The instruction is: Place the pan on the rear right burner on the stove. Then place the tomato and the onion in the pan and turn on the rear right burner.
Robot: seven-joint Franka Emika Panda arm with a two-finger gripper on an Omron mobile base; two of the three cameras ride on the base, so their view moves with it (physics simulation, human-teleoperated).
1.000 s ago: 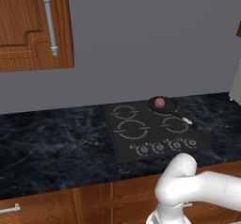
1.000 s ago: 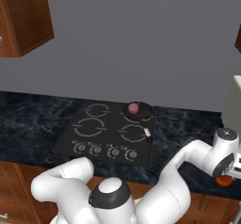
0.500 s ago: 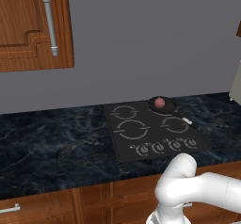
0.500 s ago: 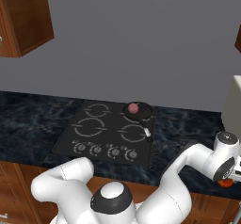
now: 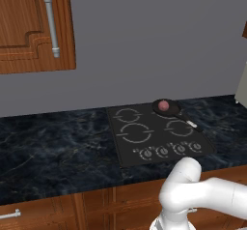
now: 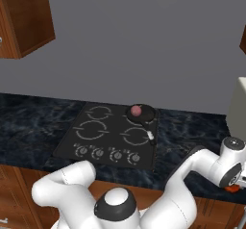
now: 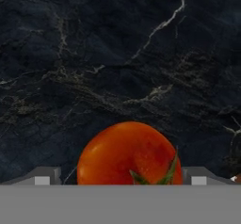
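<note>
No brand, label or readable writing appears on any surface. The stove (image 5: 159, 137) is set flush in the dark marbled counter (image 5: 53, 147), its four knobs (image 5: 170, 150) in a row along the front edge. The pan (image 5: 166, 108) sits on the rear right burner (image 6: 142, 114), its handle (image 5: 187, 122) pointing toward the front right across the glass, the pale tip near the stove's right edge. The onion (image 5: 164, 105) lies inside the pan. The tomato (image 7: 129, 155) rests on the counter well to the right of the stove; in the hand view it sits directly between the two finger tips of the gripper (image 7: 120, 176), which flank it on either side with a visible gap on the left only, so the jaws stand fully spread and grip nothing. In the right base view the arm's wrist (image 6: 231, 164) hangs low over the counter's front right edge, with a sliver of orange-red just beneath it. A pale appliance (image 6: 236, 108) stands on the counter at the far right, close beyond the tomato. The counter to the left of the stove is open surface. A wooden cabinet (image 5: 34, 26) with a metal handle (image 5: 50, 21) hangs above on the left.
</note>
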